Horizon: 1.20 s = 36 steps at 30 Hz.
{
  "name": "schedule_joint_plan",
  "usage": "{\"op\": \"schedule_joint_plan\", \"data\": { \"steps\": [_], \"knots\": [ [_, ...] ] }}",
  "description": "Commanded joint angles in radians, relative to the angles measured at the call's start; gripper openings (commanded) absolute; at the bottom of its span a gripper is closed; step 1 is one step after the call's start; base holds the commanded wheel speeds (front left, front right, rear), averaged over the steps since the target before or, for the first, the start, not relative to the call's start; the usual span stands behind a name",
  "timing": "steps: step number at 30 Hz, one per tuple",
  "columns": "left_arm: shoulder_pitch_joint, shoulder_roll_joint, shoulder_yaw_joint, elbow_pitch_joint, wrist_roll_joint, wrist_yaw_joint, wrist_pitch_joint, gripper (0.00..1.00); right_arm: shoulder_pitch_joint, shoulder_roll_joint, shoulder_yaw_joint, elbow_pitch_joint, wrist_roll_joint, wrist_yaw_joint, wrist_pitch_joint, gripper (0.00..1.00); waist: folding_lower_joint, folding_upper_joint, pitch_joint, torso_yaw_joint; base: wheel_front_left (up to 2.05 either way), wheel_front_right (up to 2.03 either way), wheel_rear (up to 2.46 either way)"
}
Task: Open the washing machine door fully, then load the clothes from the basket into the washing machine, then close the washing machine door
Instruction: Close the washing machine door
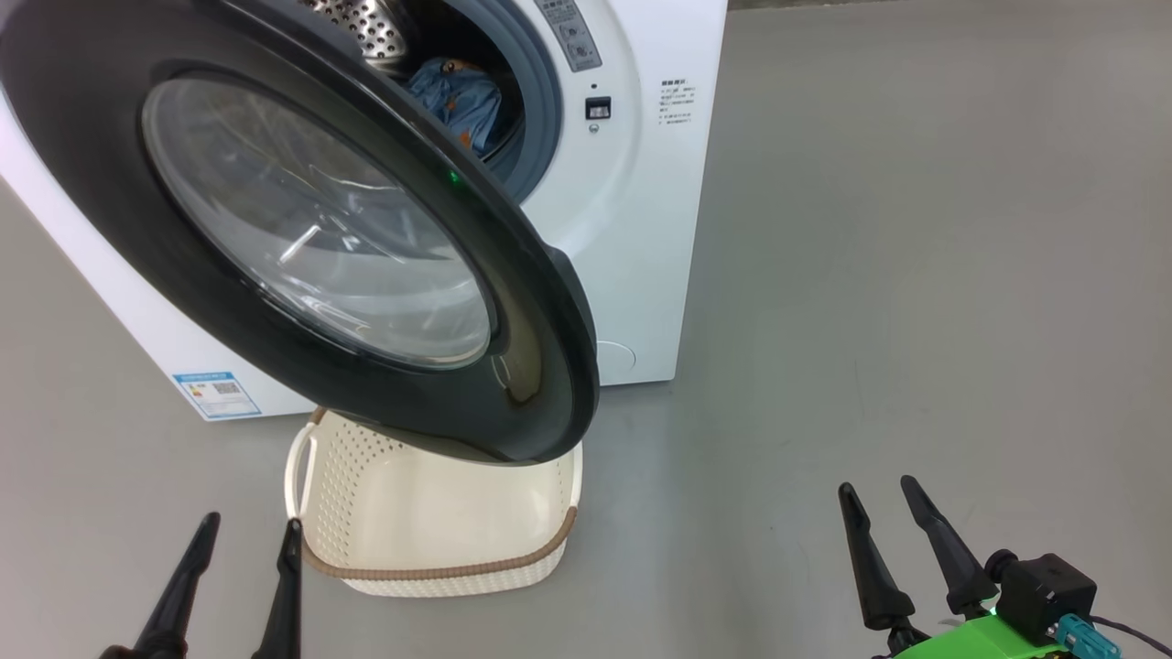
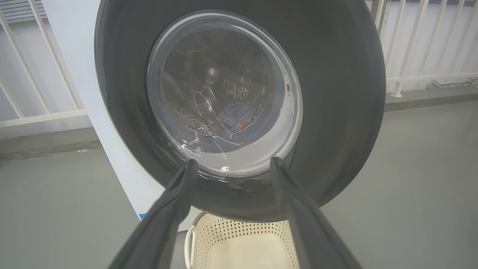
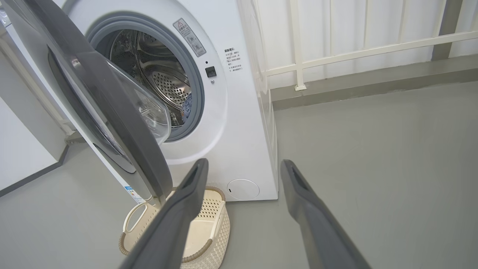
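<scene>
The left tool [image 1: 253, 522] hangs low with its two fingers apart and gripping nothing, one fingertip just beside the near left corner of the basket [image 1: 439, 574], which stands on the floor [image 1: 916, 275] under the lower edge of the washing machine door [image 1: 540, 302]. The right tool [image 1: 876, 487], fingers likewise spread and free, is well off to the right of basket and door. Beyond the door, swung partway out from the washing machine [image 1: 641, 229], the clothes [image 1: 458, 96] lie inside the drum [image 1: 366, 27].
</scene>
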Motion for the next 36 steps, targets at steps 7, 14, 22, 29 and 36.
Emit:
{"op": "schedule_joint_plan", "data": {
  "steps": [7, 14, 22, 29, 36],
  "knots": [
    [-0.019, -0.011, 0.042, 0.007, 0.014, -0.002, -0.006, 1.0, -0.018, -0.001, 0.023, -0.028, 0.004, 0.003, -0.005, 1.0, 0.0, 0.0, 0.005, 0.0, 0.0, 0.0, 0.0],
    [-0.023, -0.018, 0.049, 0.014, 0.022, -0.002, -0.006, 1.0, -0.017, -0.001, 0.022, -0.029, 0.004, 0.003, -0.005, 1.0, 0.0, 0.0, 0.009, 0.005, 0.0, 0.0, 0.0],
    [-0.03, -0.021, 0.049, 0.015, 0.025, -0.002, -0.006, 1.0, -0.025, -0.001, 0.022, -0.025, 0.001, 0.003, -0.005, 1.0, 0.0, 0.0, 0.017, 0.006, 0.0, 0.0, 0.0],
    [-0.029, -0.024, 0.045, 0.019, 0.018, -0.002, -0.006, 1.0, -0.024, -0.001, 0.022, -0.019, 0.002, 0.003, -0.005, 0.27, 0.0, 0.0, 0.012, 0.007, 0.0, 0.0, 0.0],
    [-0.023, -0.026, 0.044, 0.018, 0.015, -0.002, -0.006, 1.0, -0.019, -0.001, 0.024, -0.014, 0.003, 0.003, -0.005, 0.0, 0.0, 0.0, 0.002, 0.01, 0.0, 0.0, 0.0]
  ]
}}
